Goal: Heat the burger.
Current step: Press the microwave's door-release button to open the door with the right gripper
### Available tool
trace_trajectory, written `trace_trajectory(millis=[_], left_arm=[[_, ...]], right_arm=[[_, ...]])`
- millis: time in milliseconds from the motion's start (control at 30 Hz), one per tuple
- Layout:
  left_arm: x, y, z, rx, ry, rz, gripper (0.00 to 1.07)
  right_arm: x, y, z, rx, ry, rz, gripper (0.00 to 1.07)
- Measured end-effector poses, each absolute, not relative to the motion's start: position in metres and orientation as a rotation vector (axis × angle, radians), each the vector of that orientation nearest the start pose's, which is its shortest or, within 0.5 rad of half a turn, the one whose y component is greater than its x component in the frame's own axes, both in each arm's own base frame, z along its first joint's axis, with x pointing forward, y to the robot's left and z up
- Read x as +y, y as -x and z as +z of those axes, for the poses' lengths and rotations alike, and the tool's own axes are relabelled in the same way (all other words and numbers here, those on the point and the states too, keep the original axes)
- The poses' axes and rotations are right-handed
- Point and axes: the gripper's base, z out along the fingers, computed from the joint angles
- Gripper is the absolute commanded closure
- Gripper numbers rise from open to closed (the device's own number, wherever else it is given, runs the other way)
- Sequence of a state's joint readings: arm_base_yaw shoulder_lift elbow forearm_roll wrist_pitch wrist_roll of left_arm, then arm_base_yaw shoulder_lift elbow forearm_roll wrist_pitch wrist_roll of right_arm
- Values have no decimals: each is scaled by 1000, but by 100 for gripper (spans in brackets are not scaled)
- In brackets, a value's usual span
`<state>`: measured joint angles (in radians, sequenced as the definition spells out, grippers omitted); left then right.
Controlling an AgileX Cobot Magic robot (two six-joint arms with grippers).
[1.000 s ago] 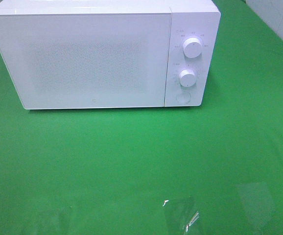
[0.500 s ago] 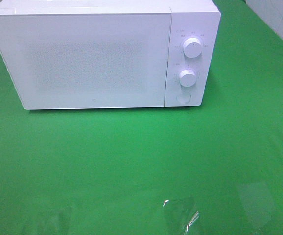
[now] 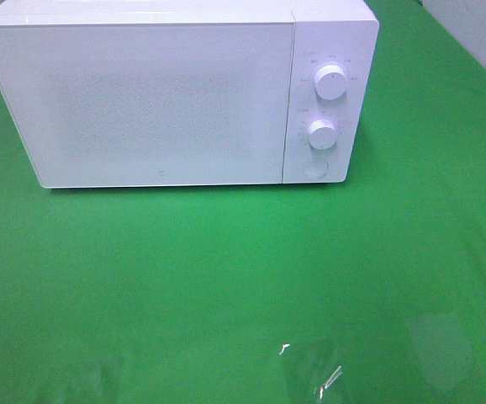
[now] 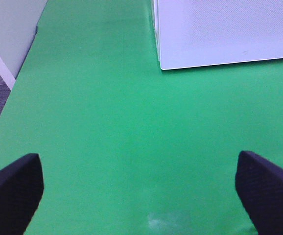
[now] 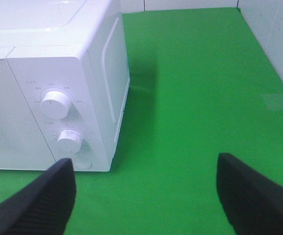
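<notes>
The left gripper (image 4: 137, 166) hangs spread wide and empty over the green bench (image 4: 107, 122). Ahead of it stands the white microwave (image 4: 220, 34), its door (image 3: 142, 101) shut. The right gripper (image 5: 145, 166) is likewise parted and holds nothing, with the knobs (image 5: 54, 104) just ahead of one finger. The burger shows in no view. It probably sits behind that door, which would explain both grippers standing off.
</notes>
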<state>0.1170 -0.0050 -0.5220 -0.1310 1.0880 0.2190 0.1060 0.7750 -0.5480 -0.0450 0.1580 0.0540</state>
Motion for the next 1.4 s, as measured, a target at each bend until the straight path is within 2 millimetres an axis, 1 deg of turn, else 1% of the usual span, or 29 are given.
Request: trace_trajectory(millis=[33,67,167,200,300,333,400,433,467,500,533,567,600,700,733,800,833,867,967,1000,1033,1100,1133,1167,1200,1233,1267,1300,1400], left_arm=[[-12,9,282,2035,-114,54,7],[-12,9,282,2035,-114,54,7],[-12,9,282,2035,-114,54,7],[-12,9,282,2035,-114,54,7],[-12,9,282,2035,-114,54,7],[-12,9,282,2035,-114,54,7],[-12,9,282,2035,-114,54,7],[-12,9,282,2035,-114,53,7],[-12,9,282,2035,-114,53,7],[-12,9,282,2035,-114,53,7],[-12,9,282,2035,-114,53,7],[-12,9,282,2035,-114,53,7],[-12,9,282,2035,-114,53,7],[-12,9,282,2035,-114,53,7],[-12,9,282,2035,-114,53,7],[-12,9,282,2035,-114,53,7],[-12,9,282,2035,-114,53,7],[-12,9,282,2035,-114,53,7],[-12,9,282,2035,-114,53,7],[-12,9,282,2035,-114,53,7],[-12,9,282,2035,-114,53,7],[-12,9,282,2035,-114,53,7],[-12,9,282,2035,-114,53,7],[-12,9,282,2035,-114,53,7],[-12,9,282,2035,-114,53,7],[-12,9,282,2035,-114,53,7],[-12,9,282,2035,-114,53,7],[-12,9,282,2035,-114,53,7],[-12,9,282,2035,-114,53,7]], right_arm=[[17,-163,308,1867,85,73,31],[19,-178,300,1883,69,89,31],[19,-182,298,1886,64,93,31],[20,-192,291,1889,60,100,31],[21,-198,284,1875,60,105,31],[22,-203,275,1848,57,114,31],[23,-205,271,1831,52,121,31],[23,-206,264,1781,29,144,31],[23,-206,264,1781,29,144,31],[23,-207,258,1740,3,167,31],[23,-207,258,1740,3,167,31],[23,-209,251,1714,-17,185,31],[23,-209,251,1714,-17,185,31],[24,-210,238,1695,-50,217,31],[24,-210,238,1695,-50,217,31],[35,-212,226,1708,-19,250,31],[35,-212,226,1708,-19,250,31],[42,-214,221,1713,0,259,31],[50,-216,214,1724,15,258,31],[59,-217,208,1734,40,255,31],[59,-217,208,1734,40,255,31],[71,-219,199,1737,65,242,31],[71,-219,199,1737,65,242,31],[78,-219,195,1728,80,223,31],[78,-219,195,1728,80,223,31],[86,-219,191,1710,99,204,31],[86,-219,191,1710,99,204,31],[95,-217,187,1698,124,186,31],[103,-215,183,1685,139,157,31]])
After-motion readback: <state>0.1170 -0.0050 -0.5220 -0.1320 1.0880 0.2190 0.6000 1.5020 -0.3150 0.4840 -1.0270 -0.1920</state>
